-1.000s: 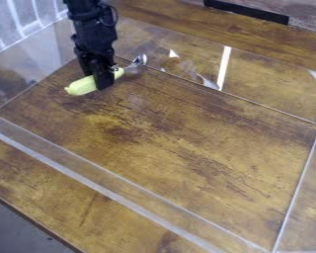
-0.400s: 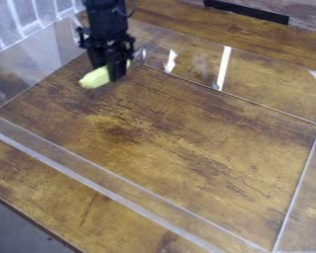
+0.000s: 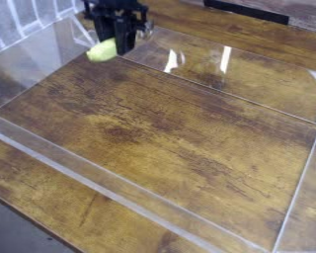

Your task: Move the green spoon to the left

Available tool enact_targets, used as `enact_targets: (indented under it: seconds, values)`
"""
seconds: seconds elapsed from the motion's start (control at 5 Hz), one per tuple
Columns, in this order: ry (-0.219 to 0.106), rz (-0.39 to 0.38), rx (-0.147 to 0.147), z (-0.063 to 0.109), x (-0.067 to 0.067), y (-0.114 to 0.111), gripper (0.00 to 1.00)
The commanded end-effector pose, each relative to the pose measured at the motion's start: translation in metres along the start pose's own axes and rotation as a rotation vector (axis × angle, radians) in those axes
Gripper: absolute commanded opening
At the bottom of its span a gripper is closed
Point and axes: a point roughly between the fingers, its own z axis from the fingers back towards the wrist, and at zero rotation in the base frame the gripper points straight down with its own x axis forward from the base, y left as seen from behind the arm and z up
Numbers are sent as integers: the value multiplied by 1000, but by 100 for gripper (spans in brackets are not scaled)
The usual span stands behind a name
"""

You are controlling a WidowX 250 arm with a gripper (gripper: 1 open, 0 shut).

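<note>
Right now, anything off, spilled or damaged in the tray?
Nothing stands out. The gripper holds the green spoon by its handle, lifted off the wood near the far-left corner of the clear tray. No spills or damage are visible; the bright streaks are reflections on the tray walls.

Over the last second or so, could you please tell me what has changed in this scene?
The hand has lifted the green spoon off the wooden table and carried it up and slightly right in the picture. It was already clamped on the spoon's handle a second ago and keeps that hold; nothing was let go. The clear walls and the table are as they were.
</note>
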Motion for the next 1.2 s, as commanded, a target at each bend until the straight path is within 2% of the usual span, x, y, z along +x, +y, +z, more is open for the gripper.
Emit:
enact_targets:
  seconds: [0.0,0.2,0.4,0.8,1.0]
  values:
    - [-88,-76,17,38,14,10,0]
    - [-63,-135,-3,31,19,24,0]
    - [-44,-121,-12,22,13,35,0]
    - [-15,-256,-27,-12,-1,85,0]
    - [-17,-317,-40,-28,-1,104,0]
